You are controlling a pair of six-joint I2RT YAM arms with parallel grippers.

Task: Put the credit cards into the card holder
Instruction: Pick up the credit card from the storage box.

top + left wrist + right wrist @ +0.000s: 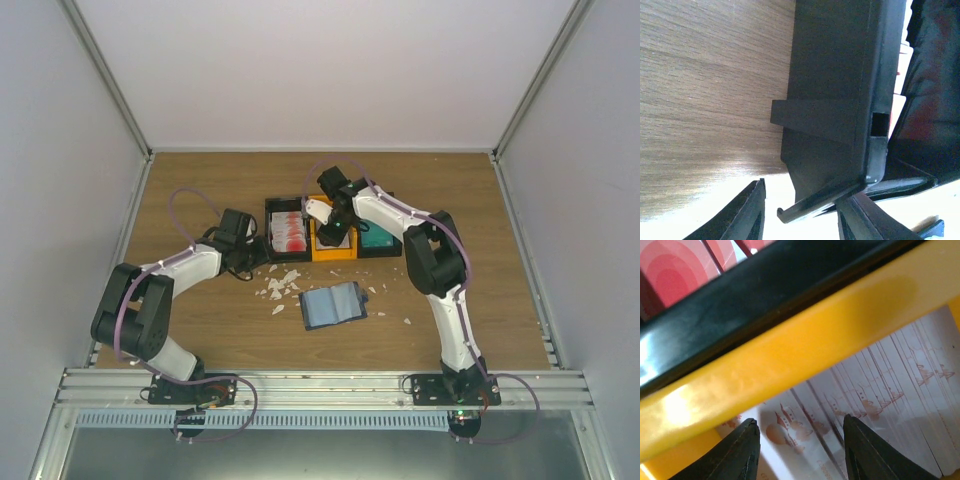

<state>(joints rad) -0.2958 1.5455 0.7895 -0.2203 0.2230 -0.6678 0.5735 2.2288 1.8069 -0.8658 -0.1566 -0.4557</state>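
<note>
The dark blue card holder (333,305) lies open on the table in front of the bins. Credit cards stand in three bins: red-pink ones (289,232) in a black bin (840,75), white ones with red print (890,385) in the orange bin (790,335), teal ones (378,238) on the right. My right gripper (800,420) hangs open just above the white cards, inside the orange bin's rim, with nothing between its fingers. My left gripper (801,192) is open at the black bin's left outer corner. The bin's bottom lip sits between its fingers, and the left finger (747,215) stands apart from it.
White scraps (278,285) lie scattered on the wood between the bins and the card holder, with a few more (407,321) to the right. The three bins stand side by side at mid-table. White walls enclose the table on three sides.
</note>
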